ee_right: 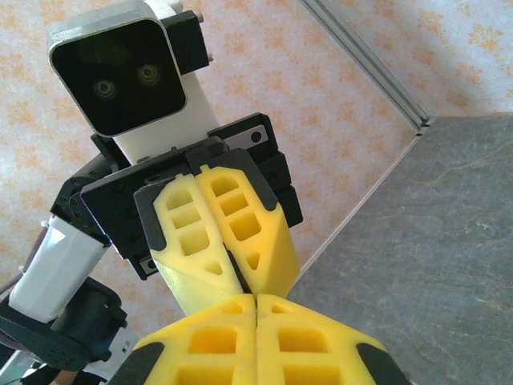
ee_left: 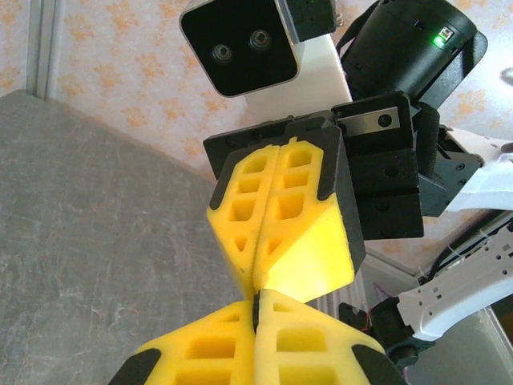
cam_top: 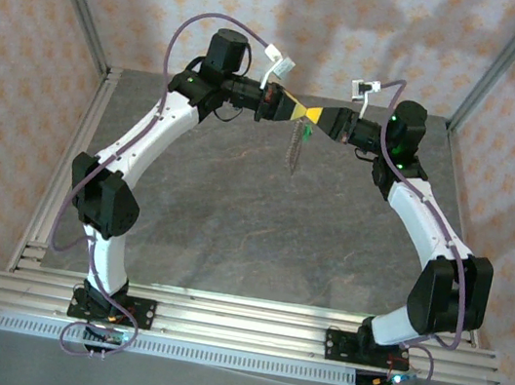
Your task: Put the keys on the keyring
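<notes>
- My left end effector [cam_top: 297, 110] is raised high over the far part of the tabletop [cam_top: 222, 226], pointing right.
- My right end effector [cam_top: 315, 115] is at the same height, pointing left. The two meet tip to tip.
- Left jaws are closed. In the left wrist view my yellow fingers [ee_left: 309, 341] sit flush along the centre seam, with no gap.
- Right jaws are closed too. In the right wrist view both fingers [ee_right: 204, 349] are pressed together.
- The keys [cam_top: 295, 145] hang in the air as a short jagged strand, straight down from the point where the tips meet, clear of the tabletop.
- My left end effector pinches the top of the strand.
- Both forearms arc inward from their bases at the near rail [cam_top: 245, 324].
</notes>
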You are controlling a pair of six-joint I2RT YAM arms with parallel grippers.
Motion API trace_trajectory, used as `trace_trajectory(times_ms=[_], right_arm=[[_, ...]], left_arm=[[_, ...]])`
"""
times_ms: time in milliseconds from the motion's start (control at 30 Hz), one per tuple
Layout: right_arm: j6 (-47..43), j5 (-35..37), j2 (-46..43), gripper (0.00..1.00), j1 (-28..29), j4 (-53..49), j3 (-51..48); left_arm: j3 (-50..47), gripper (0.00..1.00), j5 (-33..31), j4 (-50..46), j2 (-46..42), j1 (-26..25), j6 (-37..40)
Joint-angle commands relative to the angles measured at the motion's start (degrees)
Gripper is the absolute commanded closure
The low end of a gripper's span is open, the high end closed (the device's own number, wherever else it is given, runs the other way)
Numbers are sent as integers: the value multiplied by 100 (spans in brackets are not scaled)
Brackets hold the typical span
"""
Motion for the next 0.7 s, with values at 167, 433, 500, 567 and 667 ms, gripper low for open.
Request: trace_trajectory(times_ms=[167,433,500,567,667], right_arm=[[116,509,-173,100,-40,586,-52],[450,1018,-389,81,-118,899,-188],[581,1168,-478,67,-176,1044,-275],[624,1343,-602,62,-242,1103,-379],[651,1547,-799,60,-333,1164,-602]], left_arm=[[-641,100,-291,1069,-316,-344,-770],[-1985,100,-1442,3450,-903,-333,-2053],[-2121,100,-1563,3663,-970,-336,-2172],[-2228,100,-1647,3833,-1036,-333,-2268],[-2344,100,-1748,4028,-1121,-335,-2366]])
